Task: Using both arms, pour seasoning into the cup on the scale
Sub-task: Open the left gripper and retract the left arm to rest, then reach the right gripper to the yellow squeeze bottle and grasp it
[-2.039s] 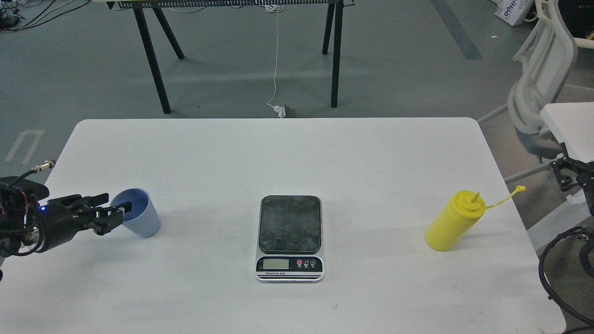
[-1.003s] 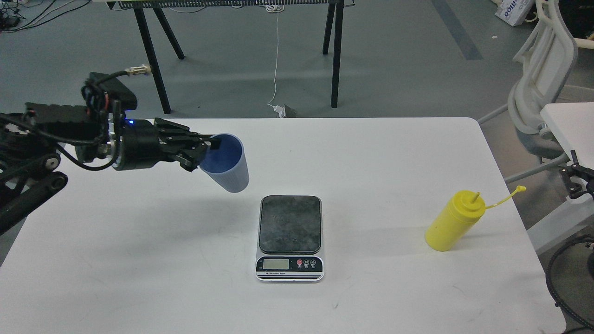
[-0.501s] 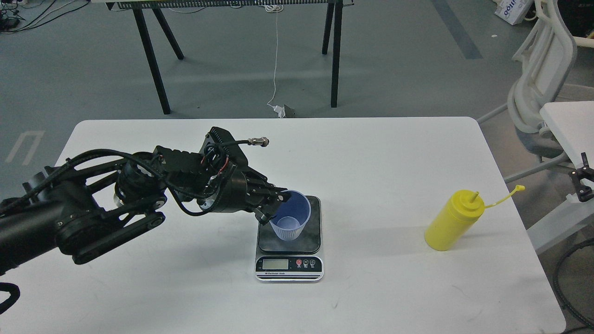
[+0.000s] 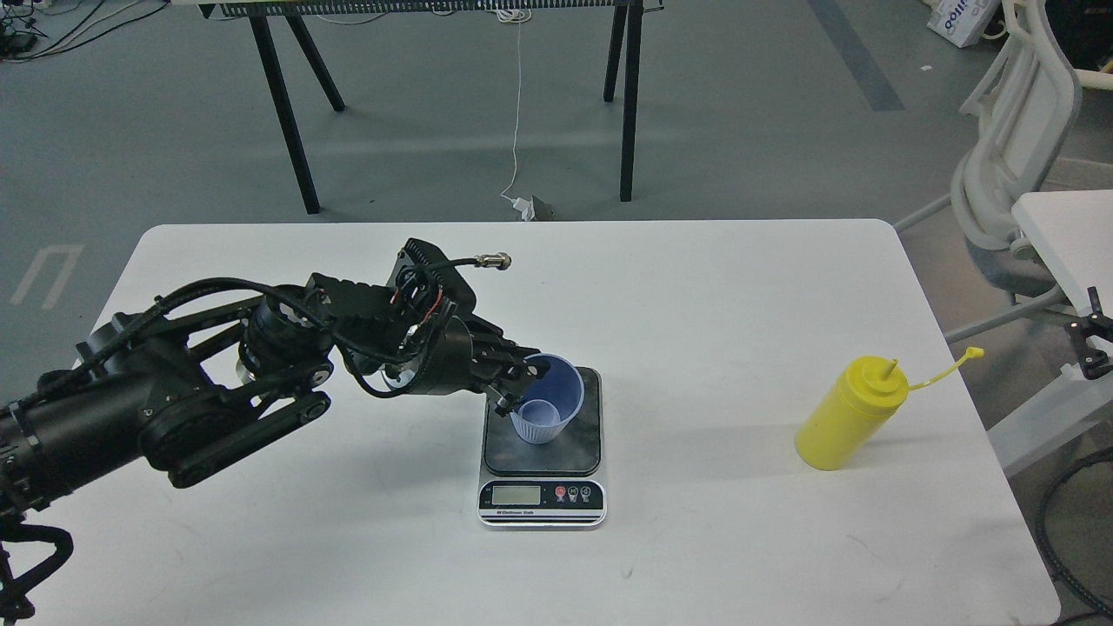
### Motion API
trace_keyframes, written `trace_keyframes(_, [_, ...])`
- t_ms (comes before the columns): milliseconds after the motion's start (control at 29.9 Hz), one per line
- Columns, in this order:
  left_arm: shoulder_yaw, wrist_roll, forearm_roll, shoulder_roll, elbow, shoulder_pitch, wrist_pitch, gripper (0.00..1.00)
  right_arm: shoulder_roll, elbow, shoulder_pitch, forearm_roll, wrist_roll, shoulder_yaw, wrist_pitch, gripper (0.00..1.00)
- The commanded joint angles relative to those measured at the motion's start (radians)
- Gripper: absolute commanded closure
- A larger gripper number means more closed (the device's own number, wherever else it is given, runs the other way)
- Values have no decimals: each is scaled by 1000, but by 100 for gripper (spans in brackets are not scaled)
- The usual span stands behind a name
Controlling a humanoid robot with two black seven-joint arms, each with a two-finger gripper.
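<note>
The left arm [image 4: 200,391] reaches in across the white table [image 4: 348,539] and ends at the left claw [image 4: 513,382], which is closed on the near-left rim of the cup [image 4: 548,409], one finger seemingly inside the mouth and the other against the outer wall. The cup is tilted over the dark plate of the scale [image 4: 542,443], toward the plate's rear half; whether its base bears fully on the plate cannot be told from this angle. In my judgement the step in hand is setting the cup down and letting go. To do it well, the cup should be level and fully seated before the fingers part, the fingers should open only enough to clear the thin rim, and the arm should lift away without dragging the wall, since a light plastic cup will tip or slide easily. The display strip at the scale's front is unobstructed. Well apart to the right, the yellow bottle [image 4: 850,416] stands on the table, its cap hanging off on its strap, untouched. The right claw is not identifiable in view.
</note>
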Motion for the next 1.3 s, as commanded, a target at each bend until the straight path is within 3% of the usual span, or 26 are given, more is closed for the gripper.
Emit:
trace_keyframes(0, [-12,2,-4,-13,0,-4,0,18,-1,0,0,-1,0,0,0,1])
trace_keyframes(201, [-61,-3,-136,19,0,-27,38,13,-1,0,-3,-1,0,0,0,1])
trace_keyframes(334, [-165,-5,-356,36,0,-47,44,12,-4,1,-5,1,0,0,0,1])
trace_keyframes(401, [-231,-5,-484,45,3,-47,58,7,-20,4,-15,1,-2,0,0,1])
trace_keyframes(568, [-331,-12,-824,41,72,-31,197,1,-30,76,-92,7,0,21,0,1])
trace_keyframes(769, [-342,-23,-1415,39,222,-31,312,1,-36,334,-331,54,-6,67,0,1])
trace_keyframes(869, [-363,-54,-1737,22,337,-33,303,1,-30,441,-441,54,-5,67,0,1])
trace_keyframes(1003, [-393,-61,-2045,22,411,-30,259,0,-20,504,-540,54,-6,49,0,1])
trace_keyframes(1170, [-555,-52,-2183,-31,641,-34,153,0,35,583,-643,53,-11,5,0,1])
trace_keyframes(1270, [-581,-48,-2184,-77,754,-45,84,0,86,612,-673,50,-11,-25,0,1])
